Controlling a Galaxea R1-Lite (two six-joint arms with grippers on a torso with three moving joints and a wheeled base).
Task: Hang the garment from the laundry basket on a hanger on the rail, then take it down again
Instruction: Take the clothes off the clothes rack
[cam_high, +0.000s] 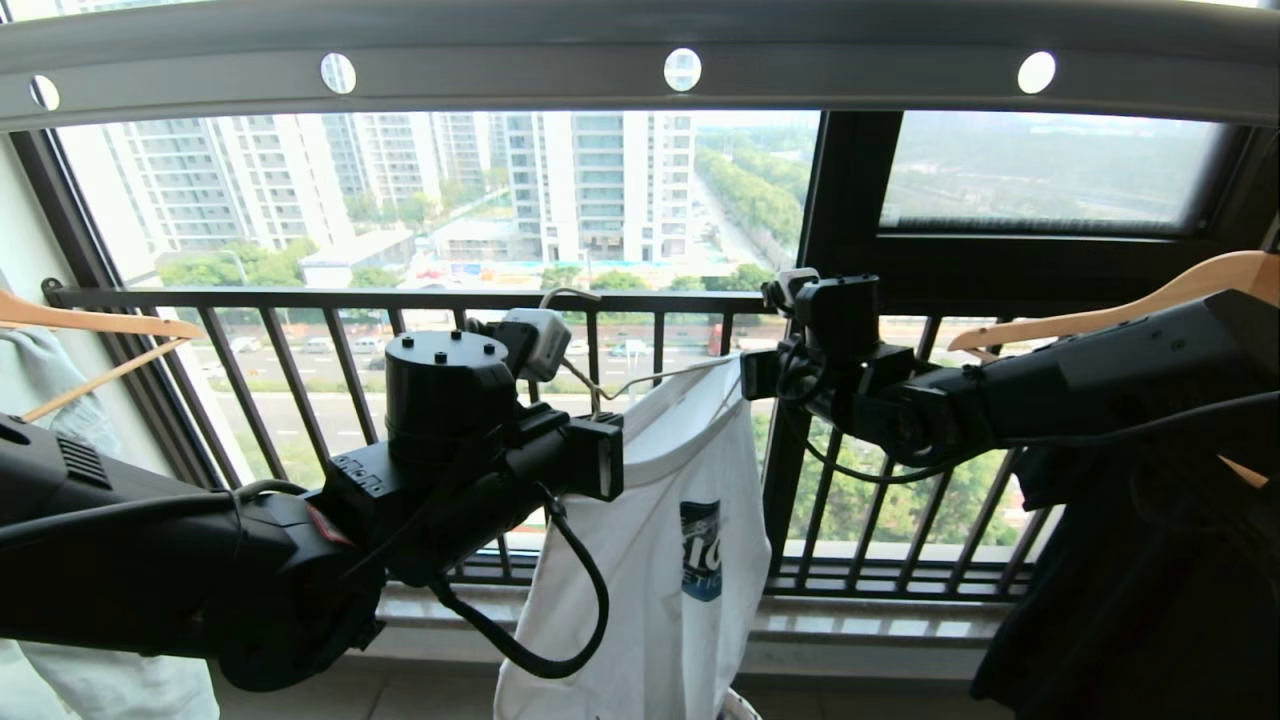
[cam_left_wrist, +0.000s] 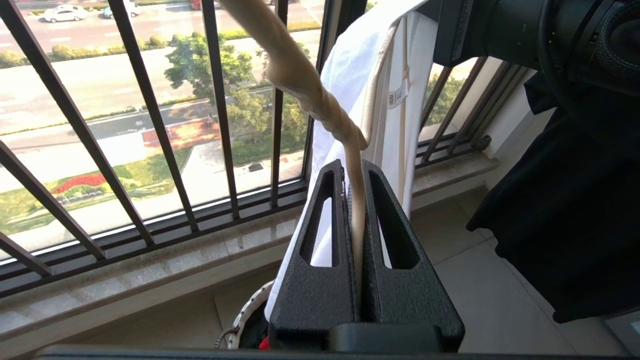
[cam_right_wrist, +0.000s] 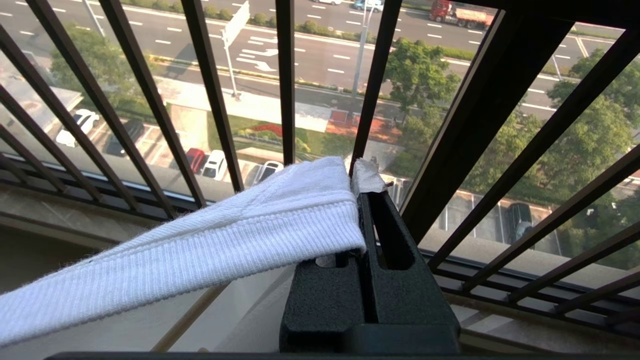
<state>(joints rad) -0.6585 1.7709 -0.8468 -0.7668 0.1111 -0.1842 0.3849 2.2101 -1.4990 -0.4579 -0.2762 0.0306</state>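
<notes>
White garment, blue chest print, hangs; left tool pinches hanger, right tool pinches neckband.

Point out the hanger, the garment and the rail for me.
hanger (cam_left_wrist: 295, 75): left wrist view, on its twisted neck above the fingers.
garment (cam_high: 650, 560): head view, on the white front left of the print.
rail (cam_high: 500, 70): head view, on the bar between two holes.

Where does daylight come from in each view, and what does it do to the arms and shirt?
Head view: backlit through the window, arms near-silhouettes, rail curved by the lens. Left wrist view: sun brightens the shirt; hanger close and soft. Right wrist view: neckband evenly lit.
</notes>
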